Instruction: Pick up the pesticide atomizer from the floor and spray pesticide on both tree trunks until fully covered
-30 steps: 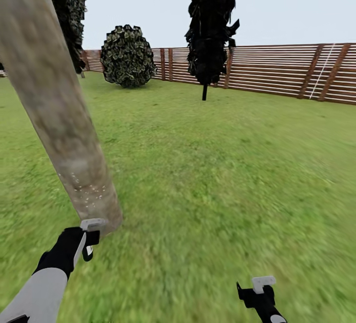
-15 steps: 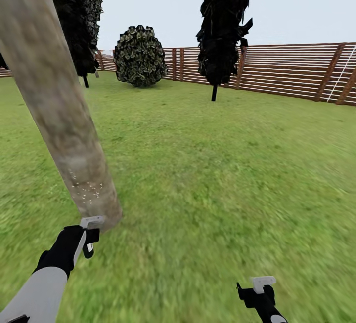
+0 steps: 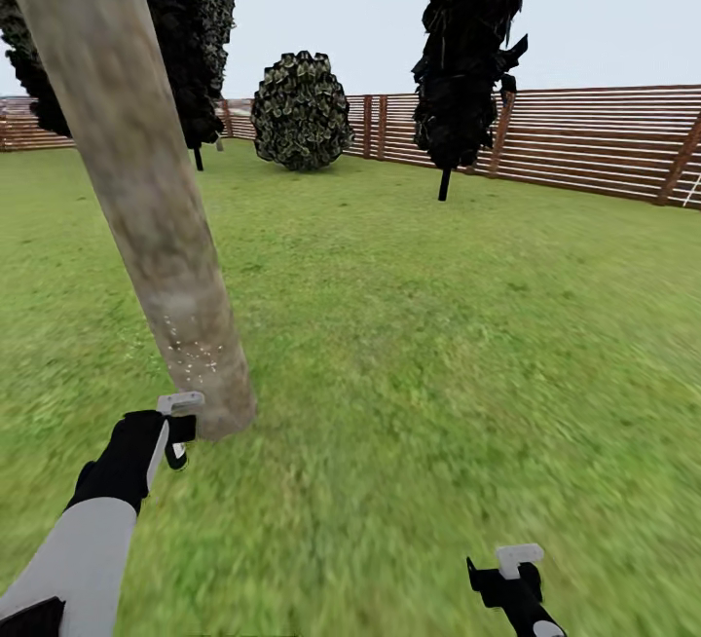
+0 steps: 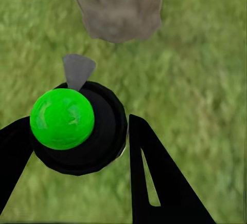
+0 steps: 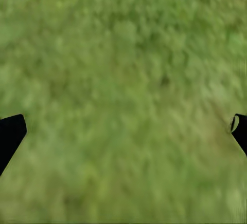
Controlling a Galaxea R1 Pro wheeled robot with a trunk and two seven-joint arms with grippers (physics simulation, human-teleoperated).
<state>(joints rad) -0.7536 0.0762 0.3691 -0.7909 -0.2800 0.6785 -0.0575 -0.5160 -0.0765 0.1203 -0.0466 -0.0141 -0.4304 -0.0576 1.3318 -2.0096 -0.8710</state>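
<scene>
In the head view, the tree trunk (image 3: 146, 189) leans up from the lawn (image 3: 438, 345), and the left gripper (image 3: 175, 423) hangs just beside its base; small white specks (image 3: 195, 355) sit on the bark low on the trunk, just above the gripper; the right gripper (image 3: 516, 564) hangs low over bare grass, well apart from the trunk; behind the trunk stand a round shrub (image 3: 302, 111), a dark cypress (image 3: 472, 53) and the wooden fence (image 3: 594, 145).

In the left wrist view, the left gripper (image 4: 77, 147) is clamped around the pesticide atomizer (image 4: 80, 129), a black round body with a bright green top and a grey nozzle pointing at the trunk base (image 4: 118, 8).

In the right wrist view, the right gripper (image 5: 123, 131) shows two dark fingertips (image 5: 10, 134) spread wide over grass, holding nothing.

I judge the spraying of this trunk is in hand, and only the foot seems marked; the next move probably calls for raising the nozzle along the trunk.
</scene>
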